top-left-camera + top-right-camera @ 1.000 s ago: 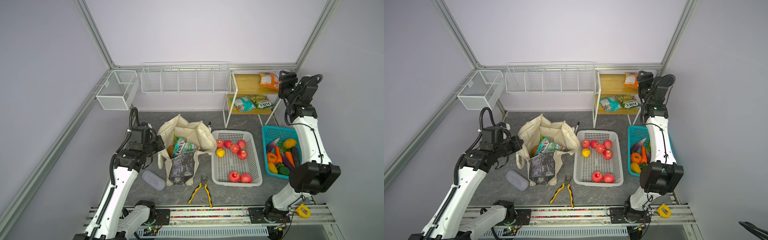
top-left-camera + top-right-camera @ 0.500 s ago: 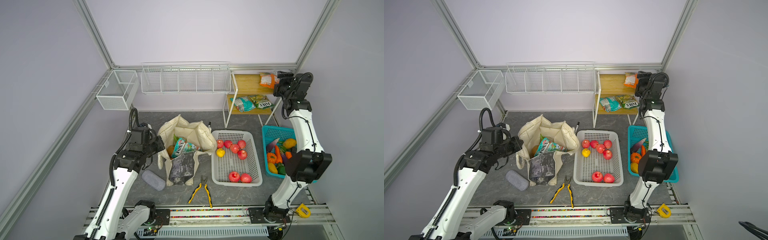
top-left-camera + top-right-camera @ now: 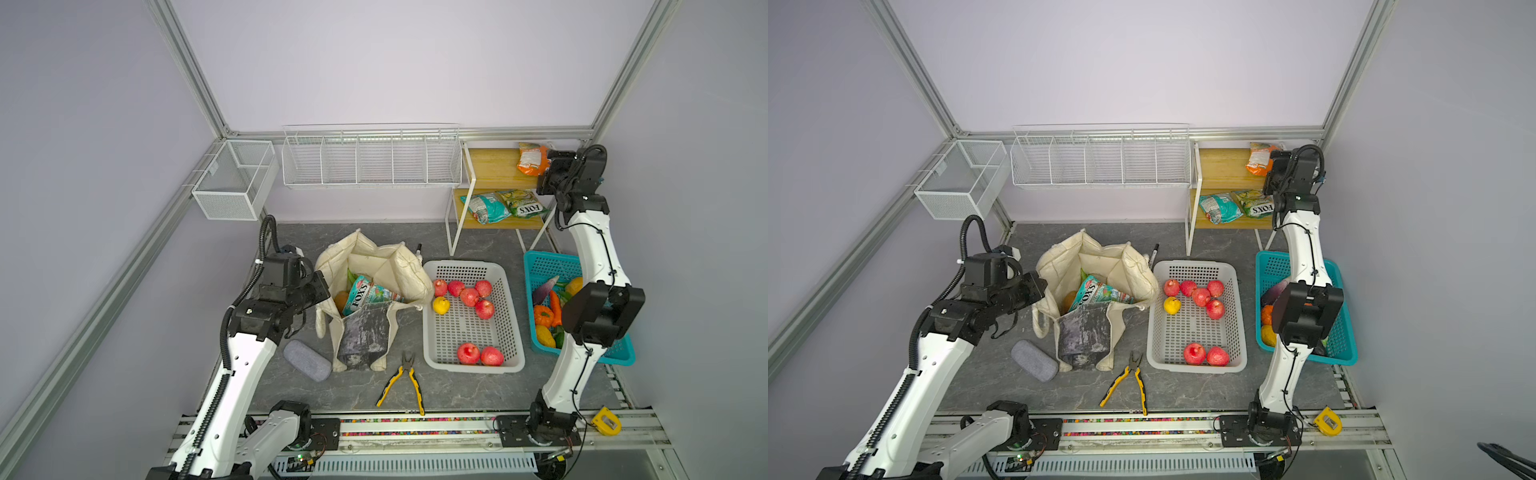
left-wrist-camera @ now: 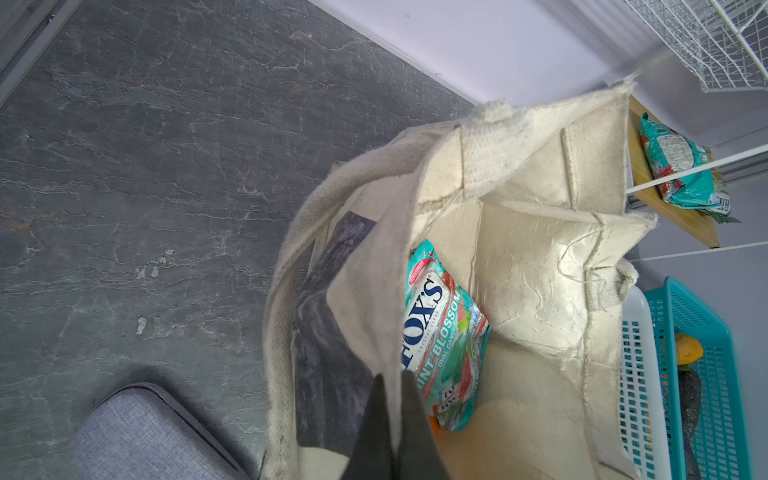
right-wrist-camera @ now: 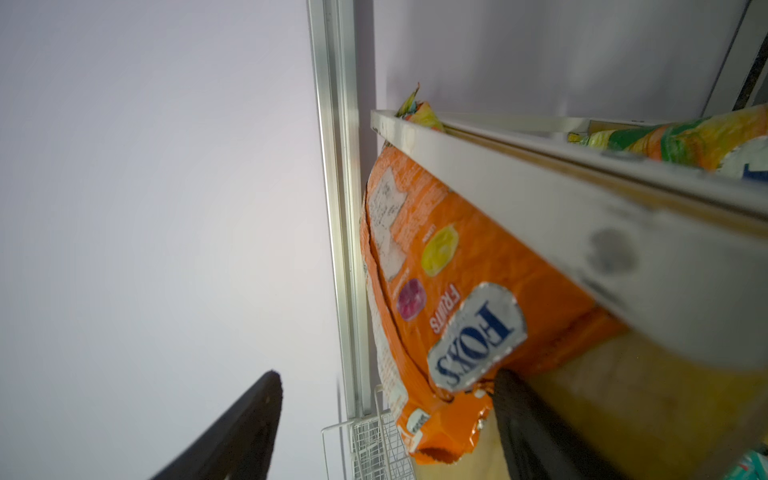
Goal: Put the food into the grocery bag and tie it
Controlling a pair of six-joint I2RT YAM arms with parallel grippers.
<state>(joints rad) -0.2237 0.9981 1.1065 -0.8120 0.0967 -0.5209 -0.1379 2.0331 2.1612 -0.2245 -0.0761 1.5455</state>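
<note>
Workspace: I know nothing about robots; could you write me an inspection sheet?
Surface: dark grey stone-pattern table.
Job's things: grocery bag open, teal FOX'S packet inside; orange packet on the shelf's top tier, two packets below; apples in the white basket; vegetables in the teal basket.
Clutter: pliers, grey case, black marker, yellow tape measure.
Fingers: left fingers shut on the bag's rim; right fingers open at the orange packet.
Cables: black hose loops above the left arm; thin cable along the right arm.
Surroundings: wire racks on pale walls.
</note>
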